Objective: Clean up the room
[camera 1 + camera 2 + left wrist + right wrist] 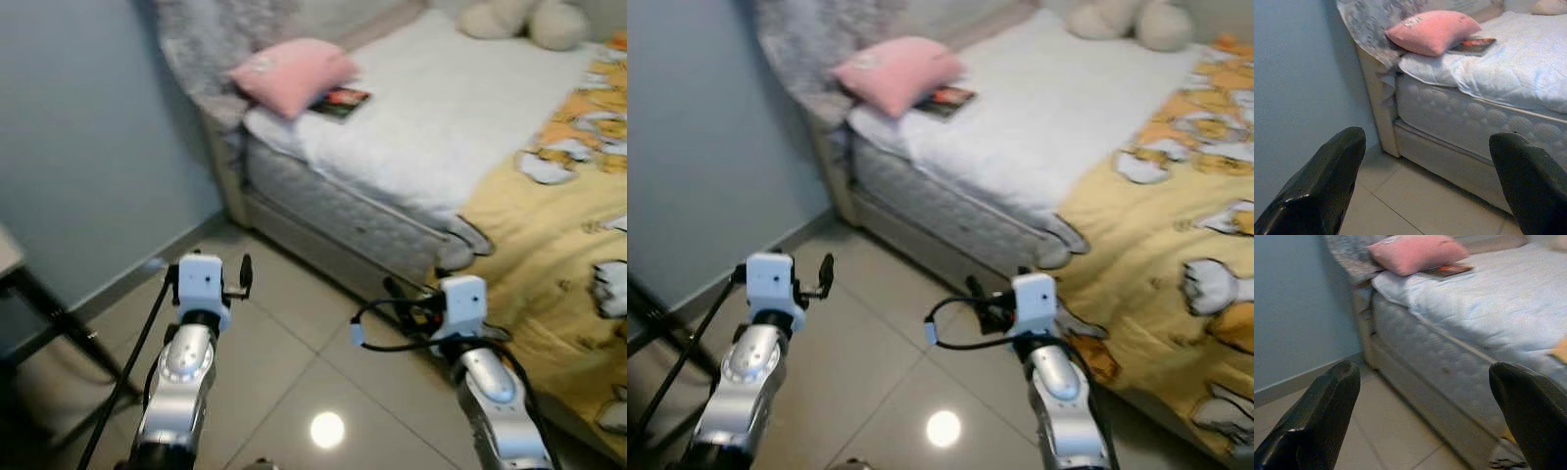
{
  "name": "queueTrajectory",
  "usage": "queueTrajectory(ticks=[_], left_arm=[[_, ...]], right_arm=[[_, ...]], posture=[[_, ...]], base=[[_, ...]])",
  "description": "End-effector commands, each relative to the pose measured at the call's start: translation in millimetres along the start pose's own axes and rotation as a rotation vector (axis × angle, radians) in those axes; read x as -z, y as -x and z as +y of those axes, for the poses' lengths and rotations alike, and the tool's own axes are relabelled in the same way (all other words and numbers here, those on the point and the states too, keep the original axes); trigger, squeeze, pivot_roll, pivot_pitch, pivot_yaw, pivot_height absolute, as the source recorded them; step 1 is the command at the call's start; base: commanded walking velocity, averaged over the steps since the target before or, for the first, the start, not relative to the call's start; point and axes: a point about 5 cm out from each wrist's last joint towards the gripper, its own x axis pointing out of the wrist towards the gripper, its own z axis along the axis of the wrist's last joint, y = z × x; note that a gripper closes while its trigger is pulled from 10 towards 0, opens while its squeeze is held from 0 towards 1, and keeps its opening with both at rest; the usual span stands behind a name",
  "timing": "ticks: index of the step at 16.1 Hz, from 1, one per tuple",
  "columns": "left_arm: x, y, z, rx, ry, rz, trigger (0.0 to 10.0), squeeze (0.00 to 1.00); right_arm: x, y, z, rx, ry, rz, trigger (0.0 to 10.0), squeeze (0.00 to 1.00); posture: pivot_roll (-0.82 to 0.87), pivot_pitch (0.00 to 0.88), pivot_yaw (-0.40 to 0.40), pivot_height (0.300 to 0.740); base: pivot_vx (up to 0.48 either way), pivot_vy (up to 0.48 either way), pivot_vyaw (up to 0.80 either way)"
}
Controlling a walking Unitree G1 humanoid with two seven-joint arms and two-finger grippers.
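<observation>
Nothing looks tidied yet. Both the left gripper and right gripper hold their fingers wide and empty over the floor; ahead of them, a book lies on the bed beside a pink pillow.

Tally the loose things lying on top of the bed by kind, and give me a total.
Pink cushion: 1
Thin dark-covered book, partly tucked under the cushion: 1
Cream plush toy at the far edge of the bed: 1
Yellow patterned blanket spread over the near side: 1
Total: 4
</observation>
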Motion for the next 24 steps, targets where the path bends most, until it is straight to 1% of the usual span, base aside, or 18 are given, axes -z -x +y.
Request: queueTrajectory(ticks=[1,3,5,6,8,9,10,11,12,14,15,16,17,18,19,20,21,24], left_arm=[[-1.7,-4.5,-3.8,0.013,0.015,0.0,10.0,0.0],[-2.3,-6.2,-1.4,0.015,0.036,0.002,10.0,0.0],[-0.4,-6.3,-4.6,0.019,0.047,0.014,10.0,0.0],[2.3,-4.4,-8.0,0.002,0.096,0.028,10.0,0.0],[7.8,1.0,-14.2,-0.014,0.14,0.056,10.0,0.0],[19.3,13.9,-20.2,0.051,0.151,0.106,10.0,0.0],[18.5,15.5,-22.8,0.086,0.122,0.097,10.0,0.0],[13.7,10.9,-25.3,0.09,0.06,0.078,10.0,0.0],[7.7,3.2,-27.5,0.069,0.013,0.061,10.0,0.0],[3.3,-0.9,-30.4,0.069,0.033,0.05,10.0,0.0],[2.0,-2.4,-28.1,0.066,0.042,0.047,10.0,0.0],[1.3,-2.6,-21.6,0.055,0.035,0.045,10.0,0.0],[1.4,-1.2,-18.1,0.046,0.016,0.046,10.0,0.0],[1.8,1.7,-15.0,0.031,-0.043,0.046,10.0,0.0],[3.1,1.9,-14.9,0.027,-0.076,0.054,10.0,0.0],[6.2,1.3,-12.4,0.036,-0.079,0.071,10.0,0.0],[4.2,1.2,-9.9,0.041,-0.083,0.064,10.0,0.0],[6.1,2.0,-12.2,0.034,-0.053,0.075,10.0,0.0]], right_arm=[[8.7,1.9,-3.8,0.012,-0.032,0.06,10.0,1.0],[10.5,3.3,-4.6,0.03,0.007,0.077,10.0,1.0],[10.1,3.6,-7.9,0.025,0.03,0.07,10.0,1.0],[8.9,3.4,-10.7,0.03,0.03,0.062,10.0,1.0],[5.5,4.1,-14.7,0.03,0.026,0.048,10.0,1.0],[5.0,7.1,-23.6,0.011,0.058,0.063,10.0,1.0],[4.8,7.0,-27.4,0.007,0.073,0.07,10.0,1.0],[4.5,5.0,-31.7,0.012,0.08,0.073,10.0,1.0],[3.8,1.4,-33.1,0.025,0.066,0.067,10.0,1.0],[4.0,-1.7,-29.7,0.027,0.049,0.06,10.0,1.0],[4.7,-2.9,-23.8,0.02,0.035,0.057,10.0,1.0],[4.9,-3.7,-14.0,0.002,0.021,0.046,10.0,1.0],[5.2,-2.9,-10.4,-0.005,0.015,0.042,10.0,1.0],[9.4,0.0,-8.7,-0.006,-0.001,0.048,10.0,1.0],[12.1,1.7,-10.1,-0.001,-0.009,0.057,10.0,1.0],[16.1,3.4,-11.2,0.006,-0.02,0.069,10.0,1.0],[16.1,1.9,-11.4,0.003,-0.016,0.067,10.0,1.0],[13.8,-2.2,-11.5,-0.002,-0.007,0.063,10.0,1.0]], posture=[[-0.16,0.0,0.043,0.74],[-0.16,0.0,0.047,0.74],[-0.17,0.0,0.052,0.74],[-0.17,0.0,0.044,0.74],[-0.18,0.0,0.028,0.74],[-0.17,0.0,-0.015,0.74],[-0.17,0.0,-0.016,0.74],[-0.17,0.0,-0.016,0.74],[-0.18,0.0,-0.003,0.74],[-0.18,0.0,0.007,0.74],[-0.19,0.0,0.012,0.74],[-0.19,0.0,0.023,0.74],[-0.2,0.0,0.025,0.74],[-0.19,0.0,0.036,0.74],[-0.19,0.0,0.036,0.74],[-0.19,0.0,0.051,0.74],[-0.18,0.0,0.059,0.74],[-0.18,0.0,0.06,0.74]], base=[[0.0,0.0,0.66],[0.0,0.443,0.0],[0.0,0.214,0.29],[0.0,0.0,0.69],[0.0,0.0,0.66],[0.0,0.0,0.63],[0.0,0.0,0.63],[0.0,0.0,0.63],[0.0,0.0,0.63],[0.0,-0.396,0.63],[0.0,-0.442,0.62],[0.0,-0.439,0.63],[0.0,-0.442,0.63],[0.0,-0.442,0.63],[0.0,-0.439,0.63],[0.0,-0.45,0.63],[0.0,-0.454,0.64],[0.0,-0.454,0.68]])
